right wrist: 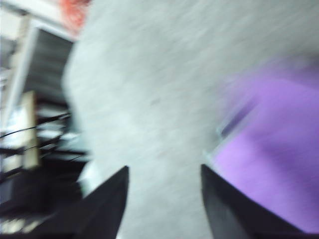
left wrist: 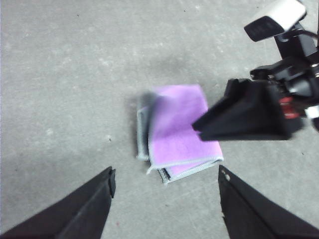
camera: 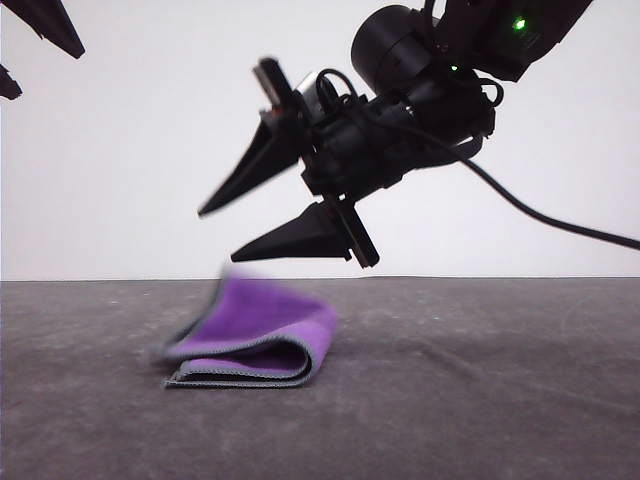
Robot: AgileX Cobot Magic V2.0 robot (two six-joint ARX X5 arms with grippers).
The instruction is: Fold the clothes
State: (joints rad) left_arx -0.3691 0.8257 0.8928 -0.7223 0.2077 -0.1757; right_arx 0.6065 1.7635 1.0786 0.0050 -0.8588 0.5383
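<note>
The clothes are one small cloth lying folded on the grey table, purple side up, with light-grey edging and a dark layer showing at the fold. Its left flap is blurred in the front view. My right gripper hangs open just above the cloth, holding nothing. From the left wrist, the folded cloth lies below, the right gripper's finger over its edge. My left gripper is open high above it, and its fingertips show at the top left of the front view. The right wrist view is blurred, with purple cloth beside the open fingers.
The grey table surface stretches around the cloth. A black cable trails from the right arm. Past the table edge, the right wrist view shows shelving and an orange object.
</note>
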